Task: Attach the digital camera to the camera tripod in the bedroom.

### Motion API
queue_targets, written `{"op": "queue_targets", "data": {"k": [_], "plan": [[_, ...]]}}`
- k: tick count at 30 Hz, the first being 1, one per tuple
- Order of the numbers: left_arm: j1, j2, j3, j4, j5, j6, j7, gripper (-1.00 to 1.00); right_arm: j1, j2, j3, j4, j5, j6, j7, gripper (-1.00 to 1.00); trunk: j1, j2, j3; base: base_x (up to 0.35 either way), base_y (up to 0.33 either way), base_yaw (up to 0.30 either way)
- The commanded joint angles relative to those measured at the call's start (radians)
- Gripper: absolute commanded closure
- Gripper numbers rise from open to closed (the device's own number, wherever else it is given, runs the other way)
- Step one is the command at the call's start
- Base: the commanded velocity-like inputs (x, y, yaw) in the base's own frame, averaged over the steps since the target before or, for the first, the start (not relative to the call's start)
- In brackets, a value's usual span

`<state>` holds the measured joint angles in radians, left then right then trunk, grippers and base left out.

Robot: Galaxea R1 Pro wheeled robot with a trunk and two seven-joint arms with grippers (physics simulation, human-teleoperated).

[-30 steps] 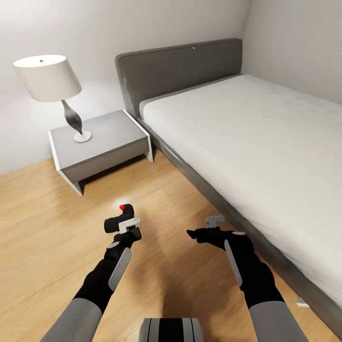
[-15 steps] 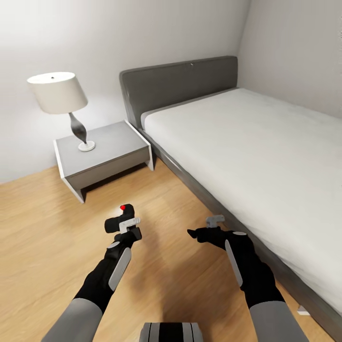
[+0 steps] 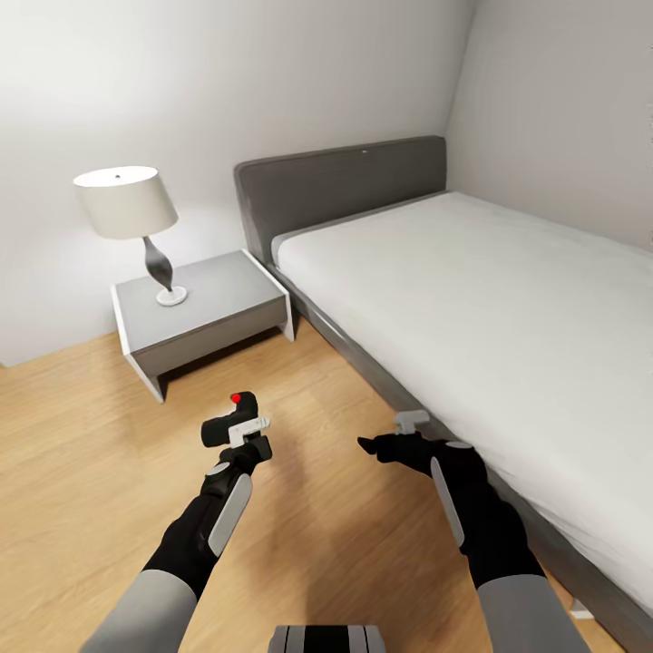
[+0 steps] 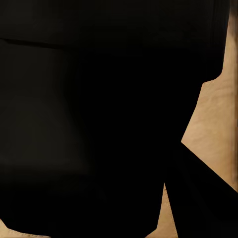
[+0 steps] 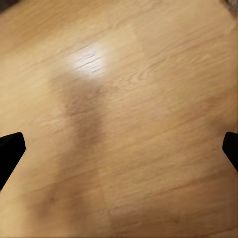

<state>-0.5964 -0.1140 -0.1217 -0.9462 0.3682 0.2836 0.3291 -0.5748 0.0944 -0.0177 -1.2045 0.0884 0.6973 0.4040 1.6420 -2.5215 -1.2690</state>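
My left gripper (image 3: 243, 433) is shut on the digital camera (image 3: 227, 421), a small black boxy body with a red spot on top, held over the wood floor. Up close in the left wrist view the camera (image 4: 99, 119) is a dark mass between the fingers. My right gripper (image 3: 390, 433) hangs open and empty beside the bed; its fingertips (image 5: 10, 149) stand far apart over bare planks. The camera tripod is out of view. This is the bedroom, with pale grey walls and a grey-framed white bed (image 3: 481, 299).
A grey and white nightstand (image 3: 213, 317) with a white-shaded lamp (image 3: 127, 204) stands against the wall, left of the headboard. Light wood floor (image 3: 82, 453) stretches open to the left and in front of me. The bed frame runs close along my right arm.
The whole picture has shifted: bed, nightstand and lamp sit lower and look a little smaller, so the camera moved. Both arms hold the same pose, camera still gripped.
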Motion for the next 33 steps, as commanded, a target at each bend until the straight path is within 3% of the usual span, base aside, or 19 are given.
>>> {"op": "queue_targets", "data": {"k": [1, 10, 15, 24, 29, 33], "plan": [[0.000, 0.001, -0.003, -0.001, 0.009, 0.003, 0.007, 1.00, 0.000, 0.001, -0.002, -0.005, 0.009, 0.005, 0.008, -1.00, -0.001, 0.000, 0.003, 0.000, 0.000, 0.000], [0.000, 0.000, -0.003, 0.000, 0.012, 0.003, 0.007, 1.00, 0.000, 0.001, -0.001, -0.035, 0.007, 0.017, 0.011, -1.00, -0.005, 0.002, 0.038, 0.000, 0.000, 0.000], [0.000, 0.000, -0.003, 0.000, 0.012, 0.003, 0.007, 1.00, 0.000, 0.003, -0.001, -0.059, 0.005, 0.062, 0.022, -1.00, -0.007, 0.003, 0.057, 0.000, 0.000, 0.000], [0.000, 0.000, -0.003, 0.000, 0.010, 0.003, 0.007, 1.00, 0.000, 0.002, -0.006, -0.198, -0.036, 0.295, 0.034, -1.00, -0.011, 0.005, 0.092, 0.000, 0.000, 0.000], [0.000, -0.003, -0.004, -0.001, 0.009, 0.003, 0.007, 1.00, 0.000, -0.003, -0.035, -0.230, -0.047, 0.349, 0.035, -1.00, -0.013, 0.007, 0.111, 0.000, 0.000, 0.000], [0.000, -0.004, -0.004, -0.002, 0.009, 0.003, 0.007, 1.00, 0.000, -0.010, -0.062, -0.236, -0.050, 0.350, 0.046, -1.00, -0.015, 0.007, 0.127, 0.000, 0.000, 0.000]]}}
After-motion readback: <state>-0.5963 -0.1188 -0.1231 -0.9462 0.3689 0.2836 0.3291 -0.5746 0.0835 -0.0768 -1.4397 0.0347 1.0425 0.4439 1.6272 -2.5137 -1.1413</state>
